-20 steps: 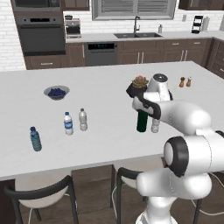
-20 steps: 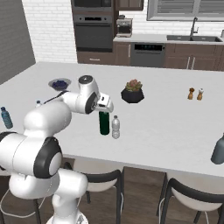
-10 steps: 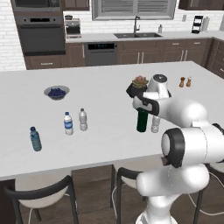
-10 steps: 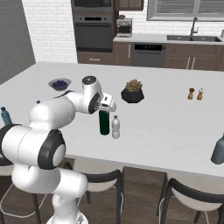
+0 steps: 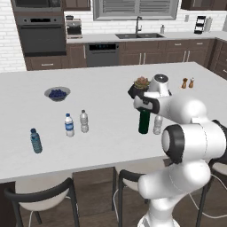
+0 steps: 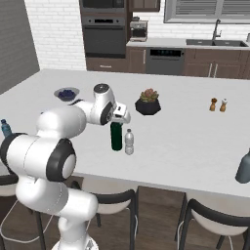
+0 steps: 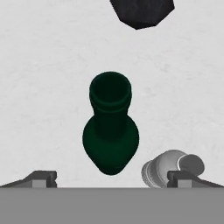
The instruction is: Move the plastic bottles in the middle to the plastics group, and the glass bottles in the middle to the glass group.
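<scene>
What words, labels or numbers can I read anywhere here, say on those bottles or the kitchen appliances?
None can be read.
Blue-labelled bottle: a blue band, too small to show any words.
Green bottle: no label seen.
Clear bottle beside it: no label seen.
Oven and dishwasher: dark fronts, any markings too blurred to read.
</scene>
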Controlling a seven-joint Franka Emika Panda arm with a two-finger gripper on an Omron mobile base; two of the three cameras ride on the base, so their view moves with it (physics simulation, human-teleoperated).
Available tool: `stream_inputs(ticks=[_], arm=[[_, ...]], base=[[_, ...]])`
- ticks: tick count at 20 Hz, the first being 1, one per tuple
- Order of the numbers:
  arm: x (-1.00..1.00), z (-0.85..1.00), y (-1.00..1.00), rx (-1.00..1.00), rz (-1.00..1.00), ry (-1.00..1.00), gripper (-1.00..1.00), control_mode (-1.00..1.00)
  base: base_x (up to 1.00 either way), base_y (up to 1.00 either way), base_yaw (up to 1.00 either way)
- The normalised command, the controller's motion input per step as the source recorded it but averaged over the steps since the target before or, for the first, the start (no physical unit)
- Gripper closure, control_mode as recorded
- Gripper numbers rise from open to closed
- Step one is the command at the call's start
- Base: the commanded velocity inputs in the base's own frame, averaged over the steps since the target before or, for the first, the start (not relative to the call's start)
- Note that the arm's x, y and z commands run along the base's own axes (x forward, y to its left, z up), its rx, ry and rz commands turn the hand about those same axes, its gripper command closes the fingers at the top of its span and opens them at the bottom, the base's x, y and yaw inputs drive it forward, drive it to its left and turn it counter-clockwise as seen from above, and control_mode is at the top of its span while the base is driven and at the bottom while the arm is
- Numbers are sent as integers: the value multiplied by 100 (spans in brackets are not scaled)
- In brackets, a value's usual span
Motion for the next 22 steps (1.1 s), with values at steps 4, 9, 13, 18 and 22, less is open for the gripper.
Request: stream_inputs(ticks=[4,9,13,18,22], arm=[[16,-15,0,0,4,0,-100,-100],[10,-12,0,0,4,0,-100,-100],[8,-9,0,0,3,0,-100,-100],[14,-16,0,0,2,0,-100,-100],[12,-10,0,0,2,0,-100,-100]], base=[[0,0,0],[0,0,0],[0,0,0],[0,0,0],[0,0,0]])
